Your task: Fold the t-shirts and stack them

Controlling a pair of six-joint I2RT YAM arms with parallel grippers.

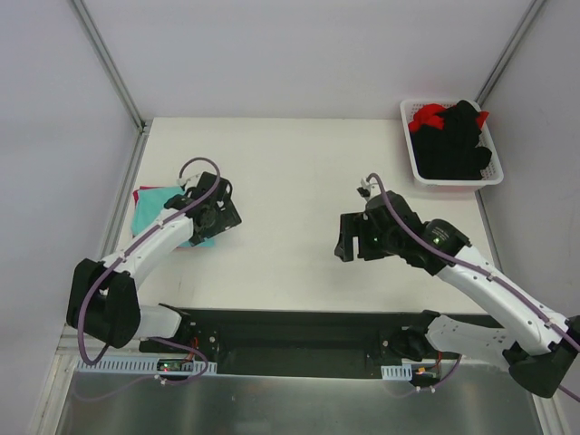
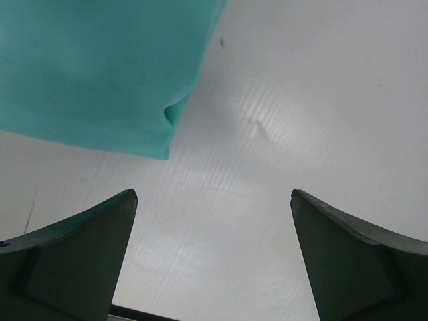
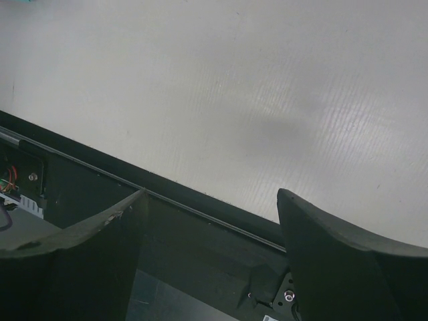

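From above, my left gripper (image 1: 211, 217) hangs at the near right edge of a folded teal t-shirt (image 1: 152, 207) on the left side of the table (image 1: 290, 172). A sliver of magenta-pink t-shirt (image 1: 139, 192) peeks out beneath its far left corner, so two shirts look folded and stacked. At the far right corner a white basket (image 1: 413, 161) holds black garments (image 1: 458, 145) and red garments (image 1: 426, 117) in a heap. By my judgement those are left to do. My right gripper (image 1: 347, 243) hovers over bare table near the middle, well apart from both the stack and the basket.

Through my left wrist camera, the left gripper (image 2: 214, 200) stands wide and holds nothing. The teal t-shirt (image 2: 93, 67) fills the upper left, its folded corner ahead of my left-hand fingertip without touching it — pale table (image 2: 314, 100) lies between the fingers.

Through my right wrist camera, the right gripper (image 3: 210, 200) is also spread wide and empty. I see only table (image 3: 234, 80) and the dark mounting rail (image 3: 167, 200) at its near edge — no shirt anywhere close.
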